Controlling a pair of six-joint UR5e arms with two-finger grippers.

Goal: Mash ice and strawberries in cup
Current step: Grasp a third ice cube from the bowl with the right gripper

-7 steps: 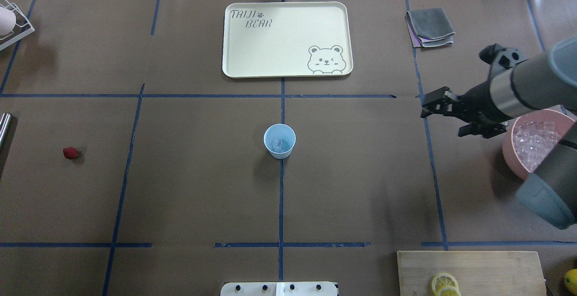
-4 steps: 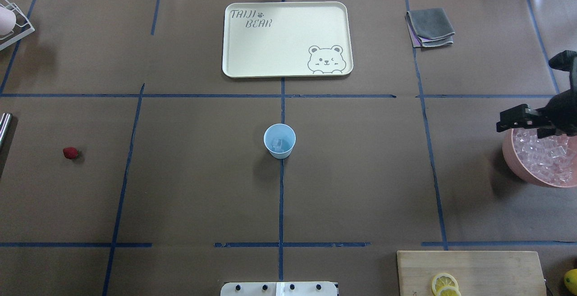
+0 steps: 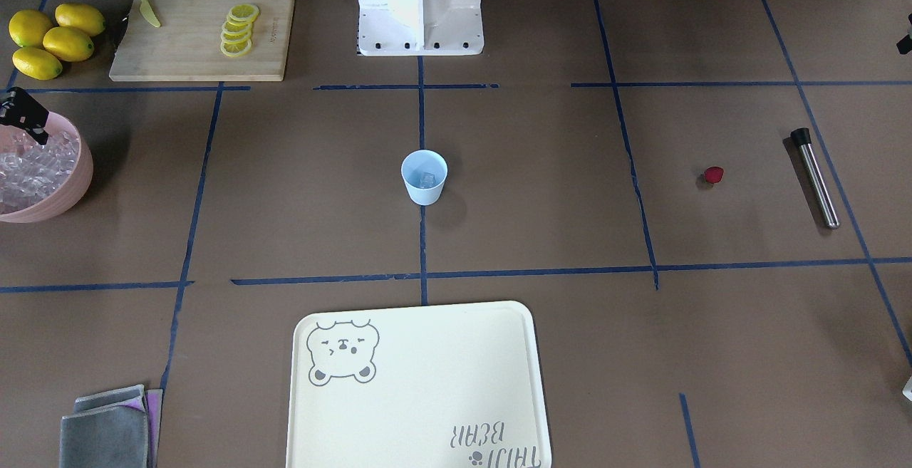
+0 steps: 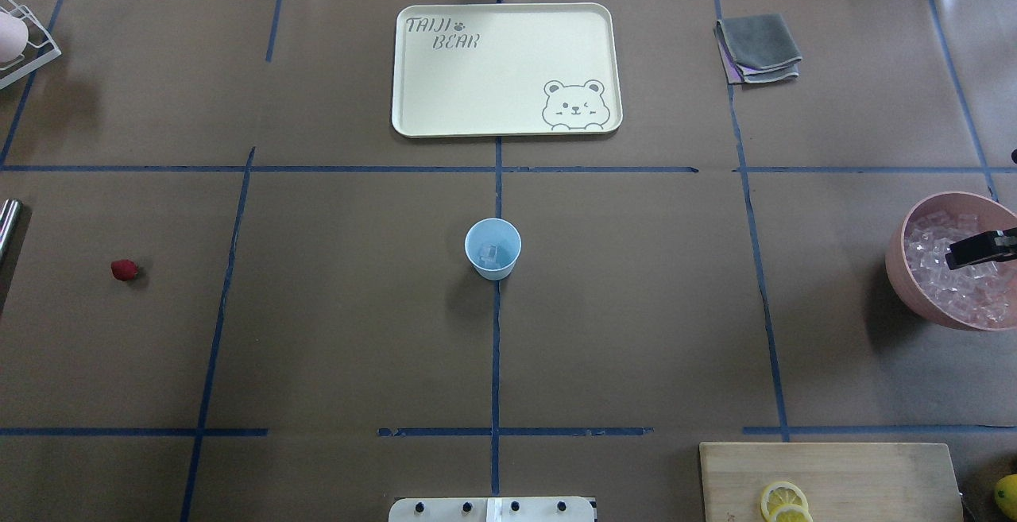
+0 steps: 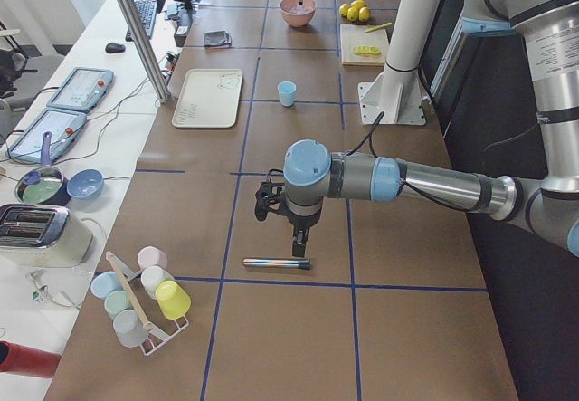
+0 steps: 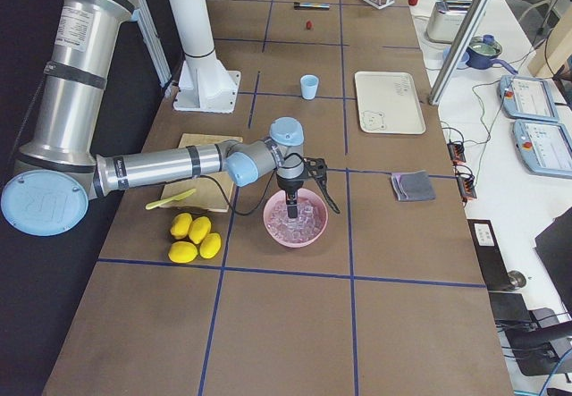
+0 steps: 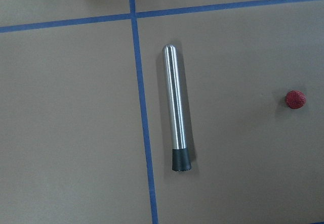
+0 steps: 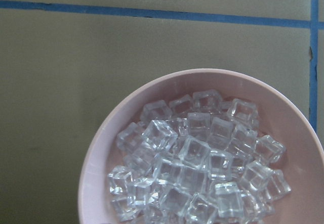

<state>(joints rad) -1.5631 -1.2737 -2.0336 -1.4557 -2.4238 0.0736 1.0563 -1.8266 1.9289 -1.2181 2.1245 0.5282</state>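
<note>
The pale-blue cup (image 4: 493, 248) stands upright at the table's middle with a clear ice cube (image 4: 490, 253) inside; the front view shows the cup (image 3: 424, 177) too. The strawberry (image 4: 124, 270) lies alone on the far left. My right gripper (image 4: 985, 249) hangs open over the pink bowl (image 4: 902, 268) of ice (image 8: 197, 158), one finger down near the cubes (image 6: 292, 206), holding nothing. In the exterior left view, my left gripper (image 5: 294, 238) hovers above a steel muddler (image 7: 175, 107). I cannot tell whether it is open or shut.
A cream bear tray (image 4: 413, 121) sits beyond the cup, with a folded grey cloth (image 4: 759, 47) to its right. A cutting board (image 3: 135, 55) with lemon slices and a knife, plus whole lemons (image 3: 50, 37), lies near the robot's base. A rack of cups (image 5: 145, 297) stands at the left end.
My right arm has swung right, away from the table's middle, and its gripper now sits over the pink bowl. The cup and the strawberry have not moved.
</note>
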